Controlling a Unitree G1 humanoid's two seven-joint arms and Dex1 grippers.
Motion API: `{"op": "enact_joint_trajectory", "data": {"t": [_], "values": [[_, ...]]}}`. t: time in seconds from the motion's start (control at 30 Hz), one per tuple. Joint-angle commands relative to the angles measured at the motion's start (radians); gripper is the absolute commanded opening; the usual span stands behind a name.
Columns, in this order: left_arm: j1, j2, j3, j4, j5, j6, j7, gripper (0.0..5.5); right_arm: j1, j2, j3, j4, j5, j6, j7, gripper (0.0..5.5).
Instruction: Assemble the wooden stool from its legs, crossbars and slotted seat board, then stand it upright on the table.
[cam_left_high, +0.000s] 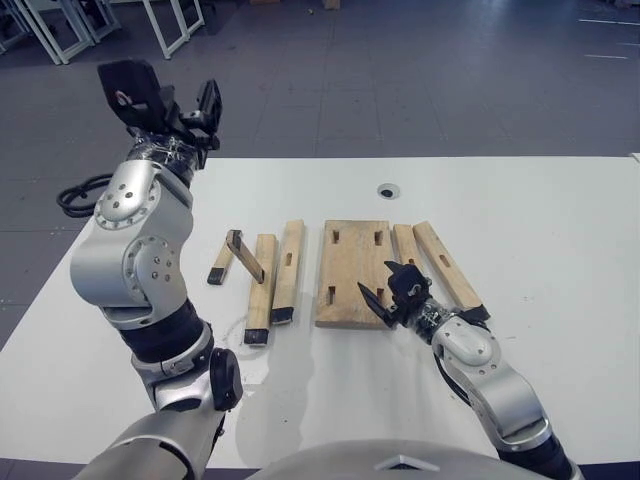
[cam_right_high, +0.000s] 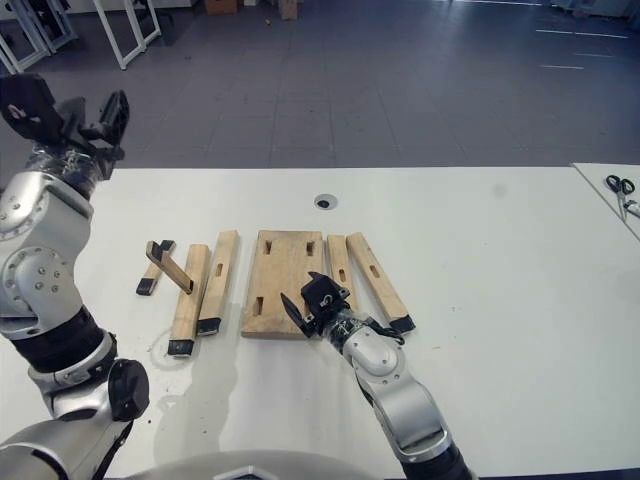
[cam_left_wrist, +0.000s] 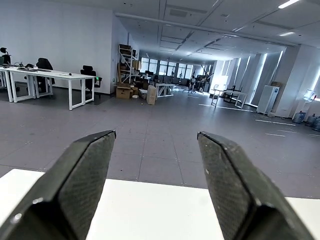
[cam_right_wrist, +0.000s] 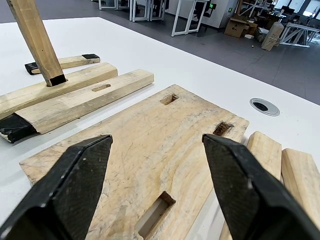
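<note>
The slotted seat board (cam_left_high: 350, 270) lies flat in the middle of the white table (cam_left_high: 540, 230). To its left lie two wooden legs (cam_left_high: 262, 288) (cam_left_high: 288, 268); a short crossbar (cam_left_high: 246, 256) stands slanted in a slot of the outer one, and a small bar (cam_left_high: 220, 263) lies beside it. Two more legs (cam_left_high: 405, 248) (cam_left_high: 448, 265) lie to the board's right. My right gripper (cam_left_high: 388, 292) is open, low over the board's near right corner (cam_right_wrist: 150, 165). My left gripper (cam_left_high: 175, 95) is open and empty, raised high above the table's far left edge, facing the room (cam_left_wrist: 155, 185).
A round cable hole (cam_left_high: 387, 190) sits in the table behind the board. Scissors (cam_right_high: 620, 188) lie on a neighbouring table at the far right. A black cable (cam_left_high: 75, 195) loops from my left arm's wrist. The table is bare to the right of the two right-hand legs.
</note>
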Motion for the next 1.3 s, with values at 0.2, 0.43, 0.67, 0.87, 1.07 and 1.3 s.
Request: {"op": "enact_joint_trajectory", "data": {"t": [0.2,0.43,0.67,0.87,1.07,1.3], "values": [[0.459,-0.110,-0.152,0.326,0.104,-0.247,-0.047,3.04,-0.021,-0.003,-0.008,0.013,-0.009,-0.004,0.006,3.32],[0.153,-0.007,-0.082,0.163,0.055,-0.262,-0.034,3.04,-0.013,0.007,-0.013,0.015,-0.012,-0.002,-0.008,3.32],[0.376,-0.008,-0.087,-0.284,-0.017,-0.066,-0.015,3.89,0.012,0.002,-0.021,0.000,-0.014,0.000,-0.005,3.32],[1.188,-0.111,-0.233,-0.503,0.027,-0.208,-0.061,4.94,0.045,-0.006,-0.037,-0.021,-0.014,0.006,-0.006,3.32],[1.301,-0.065,-0.315,-0.360,0.104,-0.112,-0.038,4.94,0.043,-0.025,-0.039,-0.021,-0.013,0.006,0.019,3.32],[1.034,-0.072,-0.349,-0.100,0.184,-0.118,-0.014,4.94,0.035,-0.038,-0.038,-0.027,-0.015,0.012,0.036,3.32]]}}
